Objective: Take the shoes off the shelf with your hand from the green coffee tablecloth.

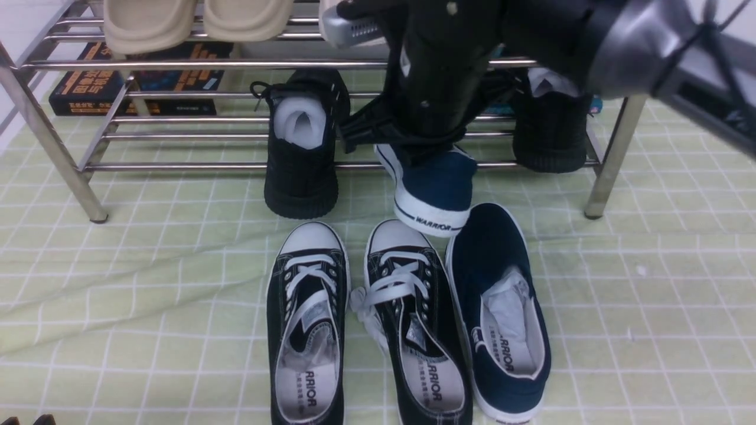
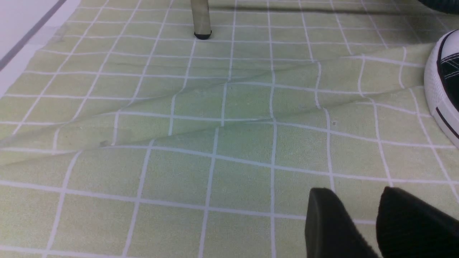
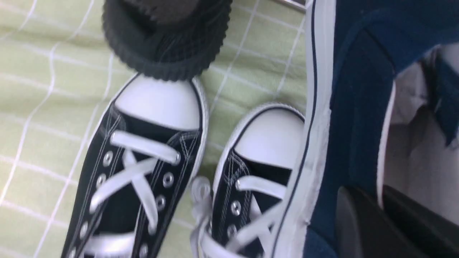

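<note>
Front, hidden: the right gripper (image 1: pixel 426 139) and its arm cover the toe of the navy slip-on (image 1: pixel 436 190). The fingertips cannot be made out here.
Front, navy slip-on: hangs heel-down before the lower rails of the shelf (image 1: pixel 177 167), its "WARRIOR" heel low over the cloth. Whether it touches a rail cannot be told.
Front, other navy slip-on (image 1: pixel 490 248): lies flat on the green tablecloth (image 1: pixel 649 295), toe toward the shelf and paper stuffing inside, just beside the black lace-ups (image 1: pixel 413 330).
Front, surroundings: black knit sneakers (image 1: pixel 301 171) sit heel-down on the lower tier either side of the arm. Beige slippers (image 1: pixel 147 23) on the top tier are cut off by the frame, and books (image 1: pixel 136 88) lie behind.
Left wrist, left gripper (image 2: pixel 358 193): fingers apart with nothing between them, over wrinkled cloth and cut off at the frame edge.
Left wrist, surroundings: one shelf leg and a lace-up's white toe cap show at the edges.
Right wrist, right gripper (image 3: pixel 373 195): clamped on the navy slip-on's side wall, one finger outside and one inside by the paper. The picture is blurred.
Right wrist, below: both lace-up toes and a knit sneaker's ribbed sole.
</note>
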Robot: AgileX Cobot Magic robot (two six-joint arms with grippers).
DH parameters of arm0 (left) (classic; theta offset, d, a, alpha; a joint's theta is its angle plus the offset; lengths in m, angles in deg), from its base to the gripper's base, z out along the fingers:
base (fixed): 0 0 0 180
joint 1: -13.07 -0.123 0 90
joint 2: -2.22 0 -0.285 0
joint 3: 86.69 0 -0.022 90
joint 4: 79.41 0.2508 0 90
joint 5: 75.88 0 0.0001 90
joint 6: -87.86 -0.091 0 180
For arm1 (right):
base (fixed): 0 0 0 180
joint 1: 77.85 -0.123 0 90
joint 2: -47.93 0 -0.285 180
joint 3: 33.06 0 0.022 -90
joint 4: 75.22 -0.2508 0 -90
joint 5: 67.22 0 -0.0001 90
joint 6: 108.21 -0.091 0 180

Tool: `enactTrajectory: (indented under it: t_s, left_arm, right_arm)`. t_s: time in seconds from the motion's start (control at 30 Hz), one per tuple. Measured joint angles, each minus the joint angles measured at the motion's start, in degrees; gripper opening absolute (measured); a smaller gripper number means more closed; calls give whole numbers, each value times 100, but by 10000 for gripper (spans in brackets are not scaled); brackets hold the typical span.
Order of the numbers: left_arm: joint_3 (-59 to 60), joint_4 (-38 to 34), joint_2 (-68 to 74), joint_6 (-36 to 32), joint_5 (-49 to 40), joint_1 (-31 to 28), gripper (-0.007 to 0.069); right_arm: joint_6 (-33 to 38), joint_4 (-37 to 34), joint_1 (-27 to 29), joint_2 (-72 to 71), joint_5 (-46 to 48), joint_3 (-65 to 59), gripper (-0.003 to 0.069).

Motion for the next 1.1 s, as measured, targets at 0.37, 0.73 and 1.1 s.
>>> enactTrajectory:
  t_s: [0.37, 0.73, 1.1]
  left_arm:
    - [0, 0, 0, 0, 0, 0, 239]
    - [0, 0, 0, 0, 0, 0, 239]
    - [0, 0, 0, 0, 0, 0, 239]
  right_arm:
    - [610, -771, -118, -1950, -6, -2071, 35]
    - [-230, -235, -112, -4348, -546, -5237, 35]
    - [-1315, 1063, -112, -4016, -2179, -6305, 35]
